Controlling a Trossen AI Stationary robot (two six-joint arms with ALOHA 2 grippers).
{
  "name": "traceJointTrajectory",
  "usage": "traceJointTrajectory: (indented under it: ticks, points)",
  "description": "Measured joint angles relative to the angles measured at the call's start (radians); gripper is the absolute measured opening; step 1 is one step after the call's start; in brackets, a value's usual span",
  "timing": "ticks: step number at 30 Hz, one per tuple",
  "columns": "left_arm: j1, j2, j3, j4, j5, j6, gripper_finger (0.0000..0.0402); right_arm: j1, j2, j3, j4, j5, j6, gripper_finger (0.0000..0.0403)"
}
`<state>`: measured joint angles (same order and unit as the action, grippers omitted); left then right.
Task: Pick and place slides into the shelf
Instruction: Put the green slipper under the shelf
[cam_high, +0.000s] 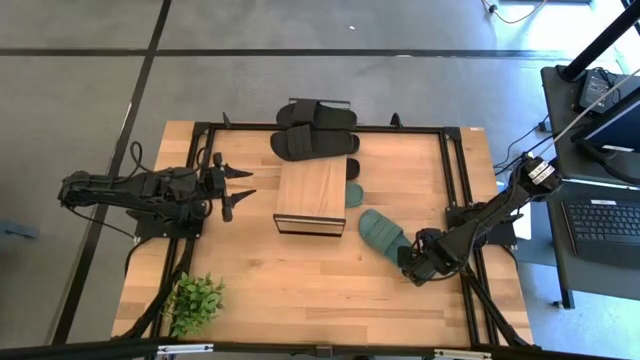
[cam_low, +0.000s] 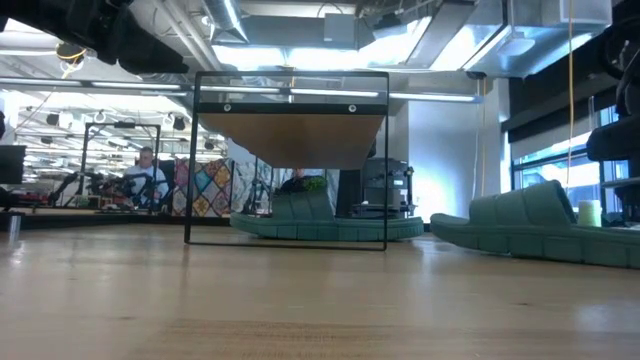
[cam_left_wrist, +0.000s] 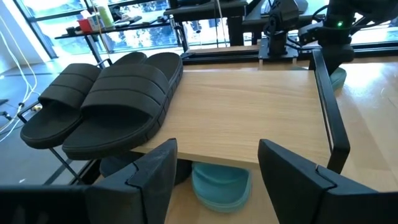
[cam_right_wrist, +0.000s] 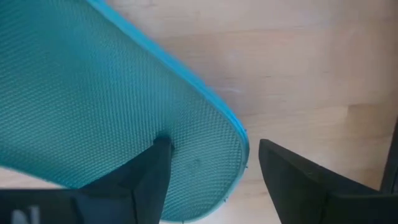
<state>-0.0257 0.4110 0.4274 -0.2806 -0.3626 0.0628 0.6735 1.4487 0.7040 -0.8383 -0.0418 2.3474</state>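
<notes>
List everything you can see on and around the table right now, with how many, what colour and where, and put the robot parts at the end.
shelf: one, light wood top on black frame, middle of the table.
black slides: two visible on the shelf top's far end.
green slides: two; one under the shelf, poking out on the right arm's side; one on the table by the right gripper.
potted plant: one, green, near left corner.
table: one, light wood.
laptop: one, dark, on a stand to the right.
left gripper: open, beside the shelf, empty.
right gripper: open, at the loose green slide's end.
</notes>
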Motion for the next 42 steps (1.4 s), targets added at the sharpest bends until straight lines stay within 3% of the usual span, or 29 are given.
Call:
traceJointTrajectory:
  ticks: [5,16,27,42]
  points:
    - [0.000,0.000,0.000,0.000,0.000,0.000,0.0217,0.000,0.001,0.000,0.001,0.000,0.023,0.0227]
    - [0.000,0.000,0.000,-0.012,0.001,0.000,0.0217,0.000,0.002,-0.002,0.007,-0.014,0.004,0.0097]
    - [0.000,0.000,0.000,-0.011,0.001,0.000,0.0217,0.001,0.002,-0.002,-0.014,-0.016,-0.030,0.0021]
    - [0.000,0.000,0.000,-0.011,0.000,0.002,0.0217,-0.085,0.003,-0.003,-0.142,-0.048,-0.293,0.0002]
